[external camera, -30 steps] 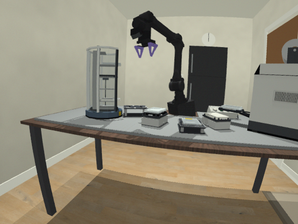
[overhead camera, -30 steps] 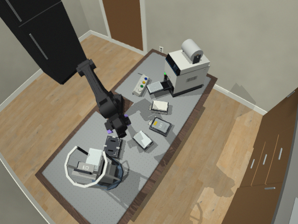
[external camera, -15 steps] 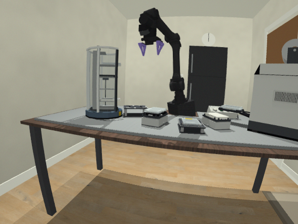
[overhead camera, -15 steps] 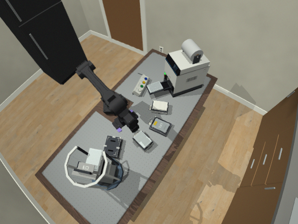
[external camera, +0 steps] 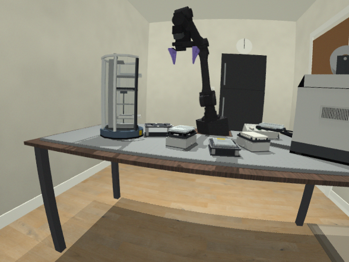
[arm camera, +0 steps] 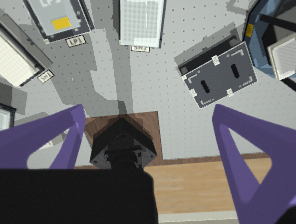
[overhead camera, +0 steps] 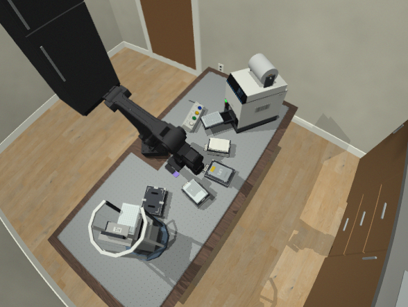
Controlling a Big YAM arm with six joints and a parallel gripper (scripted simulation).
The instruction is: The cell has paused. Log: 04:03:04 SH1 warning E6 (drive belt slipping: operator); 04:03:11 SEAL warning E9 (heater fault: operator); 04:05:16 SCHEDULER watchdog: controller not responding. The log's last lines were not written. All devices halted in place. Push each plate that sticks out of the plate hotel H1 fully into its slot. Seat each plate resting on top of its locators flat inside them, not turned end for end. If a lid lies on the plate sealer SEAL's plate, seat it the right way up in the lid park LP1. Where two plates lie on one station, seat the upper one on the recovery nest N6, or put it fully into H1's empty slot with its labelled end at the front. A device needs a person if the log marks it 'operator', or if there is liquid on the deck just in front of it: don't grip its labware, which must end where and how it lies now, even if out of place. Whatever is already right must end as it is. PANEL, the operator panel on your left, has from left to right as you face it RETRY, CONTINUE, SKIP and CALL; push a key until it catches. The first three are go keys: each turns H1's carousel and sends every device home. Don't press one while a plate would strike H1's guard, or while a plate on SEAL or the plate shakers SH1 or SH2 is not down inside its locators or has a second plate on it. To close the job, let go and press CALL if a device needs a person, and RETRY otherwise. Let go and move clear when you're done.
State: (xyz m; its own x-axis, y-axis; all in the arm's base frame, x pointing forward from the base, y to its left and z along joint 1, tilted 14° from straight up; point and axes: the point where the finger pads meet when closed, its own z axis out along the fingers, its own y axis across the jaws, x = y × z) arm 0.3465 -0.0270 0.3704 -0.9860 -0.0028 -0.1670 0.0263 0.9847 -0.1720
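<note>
The claw (external camera: 183, 56) is hanging high above the table with its two purple fingers spread wide apart and gripping nothing. In the wrist view it is pointing straight down over the arm's own base (arm camera: 120, 148), which is sitting in the notch at the table's edge.

Taking that base as the landmark: just beyond it and toward the tower, a dark flat stand (overhead camera: 155, 200) with two slots is sitting with nothing on it. Next along, farther out on the table from the base, a white plate (overhead camera: 195, 191) is resting on a grey block, looking slightly skewed. Beside that, a dark tray with a yellow patch (overhead camera: 219, 172) is lying flat. Nearer the big white machine (overhead camera: 256, 98), another white plate (overhead camera: 218, 145) is sitting on a pale block. A grey plate (overhead camera: 211, 119) is lying on the machine's dark drawer, beside the button box (overhead camera: 193, 116).

Farthest from the base, the round tower (external camera: 120, 96) is standing at the table's end, and in the top view a white plate (overhead camera: 129, 214) is showing inside its ring.
</note>
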